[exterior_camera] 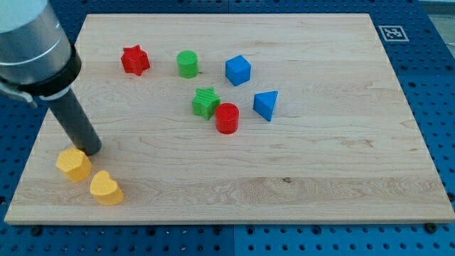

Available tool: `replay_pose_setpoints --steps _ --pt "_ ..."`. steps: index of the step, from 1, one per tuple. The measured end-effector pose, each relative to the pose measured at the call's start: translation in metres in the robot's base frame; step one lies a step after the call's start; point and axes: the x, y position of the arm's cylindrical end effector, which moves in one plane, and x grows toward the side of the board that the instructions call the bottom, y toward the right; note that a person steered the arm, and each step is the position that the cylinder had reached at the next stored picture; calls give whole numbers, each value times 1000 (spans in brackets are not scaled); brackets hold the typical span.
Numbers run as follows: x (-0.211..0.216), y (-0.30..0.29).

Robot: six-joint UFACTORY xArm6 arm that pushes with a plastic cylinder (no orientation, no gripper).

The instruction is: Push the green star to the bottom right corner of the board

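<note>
The green star [205, 102] lies near the middle of the wooden board [320, 163], touching the red cylinder [227, 118] on its lower right. My tip [90, 151] is at the view's left, far from the star, right next to the upper right of a yellow block [74, 164]. A yellow heart-shaped block [106, 188] lies just below and to the right of it.
A red star [134, 60], a green cylinder [188, 64] and a blue cube [238, 70] stand in a row toward the view's top. A blue triangular block [266, 104] sits right of the red cylinder. A marker tag [392, 33] is off the board's top right corner.
</note>
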Motion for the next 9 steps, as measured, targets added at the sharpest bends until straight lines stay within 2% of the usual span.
replay_pose_setpoints --steps 2,3,5,6,8,9 --pt "8 0" --pt "-18 18" --pt "-15 84" --pt "-15 84" --pt "-87 107" --pt "-93 112"
